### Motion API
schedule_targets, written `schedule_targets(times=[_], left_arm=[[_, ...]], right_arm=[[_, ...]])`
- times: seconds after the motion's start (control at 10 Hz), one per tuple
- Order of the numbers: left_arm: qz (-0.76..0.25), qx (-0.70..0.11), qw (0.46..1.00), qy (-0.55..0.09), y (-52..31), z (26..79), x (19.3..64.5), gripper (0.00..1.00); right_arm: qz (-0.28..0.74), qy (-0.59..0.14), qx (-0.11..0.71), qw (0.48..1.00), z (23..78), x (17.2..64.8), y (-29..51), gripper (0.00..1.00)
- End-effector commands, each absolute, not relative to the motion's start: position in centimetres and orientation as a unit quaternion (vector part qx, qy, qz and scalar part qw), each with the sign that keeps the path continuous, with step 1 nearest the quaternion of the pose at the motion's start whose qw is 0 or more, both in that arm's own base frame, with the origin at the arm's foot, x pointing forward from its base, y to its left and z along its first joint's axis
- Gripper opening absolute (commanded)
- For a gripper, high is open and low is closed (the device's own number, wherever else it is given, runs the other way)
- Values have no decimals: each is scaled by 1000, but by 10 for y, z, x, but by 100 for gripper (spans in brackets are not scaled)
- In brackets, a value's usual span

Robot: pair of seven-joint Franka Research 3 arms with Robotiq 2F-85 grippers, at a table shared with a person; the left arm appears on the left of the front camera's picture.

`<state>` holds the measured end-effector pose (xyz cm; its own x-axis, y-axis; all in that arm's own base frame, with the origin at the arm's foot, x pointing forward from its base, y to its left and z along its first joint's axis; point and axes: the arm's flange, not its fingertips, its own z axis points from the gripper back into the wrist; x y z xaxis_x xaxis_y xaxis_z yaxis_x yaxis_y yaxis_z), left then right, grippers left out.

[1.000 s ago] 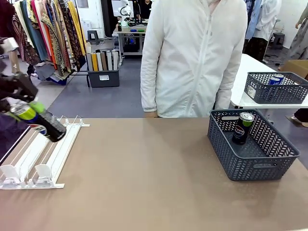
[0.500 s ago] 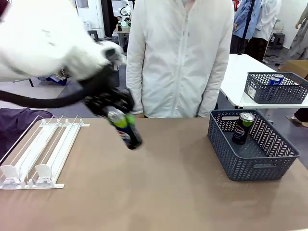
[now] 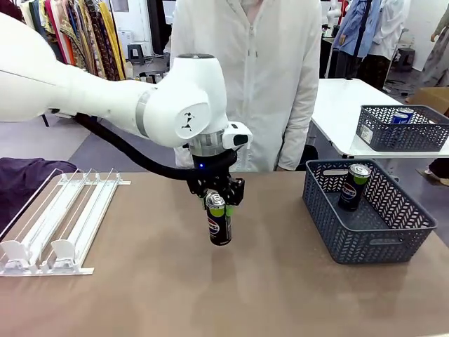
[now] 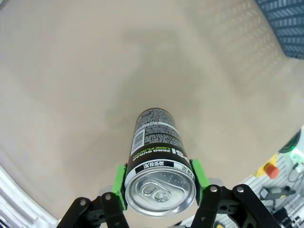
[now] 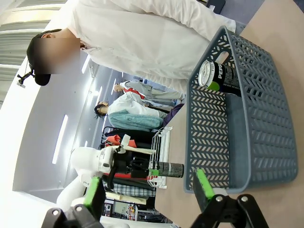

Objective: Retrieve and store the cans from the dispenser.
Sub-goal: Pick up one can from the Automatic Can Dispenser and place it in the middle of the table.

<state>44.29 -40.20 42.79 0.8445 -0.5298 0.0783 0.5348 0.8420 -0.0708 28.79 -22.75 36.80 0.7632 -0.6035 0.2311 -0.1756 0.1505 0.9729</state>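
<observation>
- The step in hand looks like the set-down: the left gripper (image 3: 218,199) holds a black, green-topped can (image 3: 219,223) by its upper end, pads (image 4: 119,183) pressed on both sides just below the rim, and the can hangs upright over the middle of the brown table (image 3: 210,295), clear of its surface as far as I can judge.
- The dark grey mesh basket (image 3: 372,242) stands on the table's right side, well apart from the carried can; a second black can (image 3: 353,187) stands inside it near its far wall.
- The white dispenser (image 3: 59,225) lies at the table's left side, and I see no cans in the lanes that show.
- The next move, I judge, calls for lowering the can straight down until it stands on the middle of the table, and only then a release.
- The right gripper (image 5: 149,190) has its green-padded fingers spread wide with nothing between them, looking toward the basket from the side.
- A second ago the can was tilted at the picture's left edge, above the dispenser; half a second ago it was still slanted near the table's far edge. It now hangs vertical and nearer the centre.
- The person in the white jacket (image 3: 245,77) has shifted to the left behind the table.
</observation>
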Motion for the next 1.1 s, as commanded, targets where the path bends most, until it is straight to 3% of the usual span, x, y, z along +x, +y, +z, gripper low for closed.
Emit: schedule_targets(times=[0.0,0.5,0.6,0.7,1.0], left_arm=[[-283,-37,958,-22,-409,430,442,0],[-284,-17,959,-16,-411,419,442,3],[-285,-15,958,-14,-410,419,442,57],[-289,-10,957,-17,-410,419,441,100],[-279,-5,960,-41,-406,431,436,100]], right_arm=[[-155,-303,635,693,372,286,-227,100],[-155,-303,635,693,372,286,-227,100],[-155,-303,635,693,372,286,-227,100],[-155,-303,635,693,372,286,-227,100],[-155,-303,635,693,372,286,-227,100]])
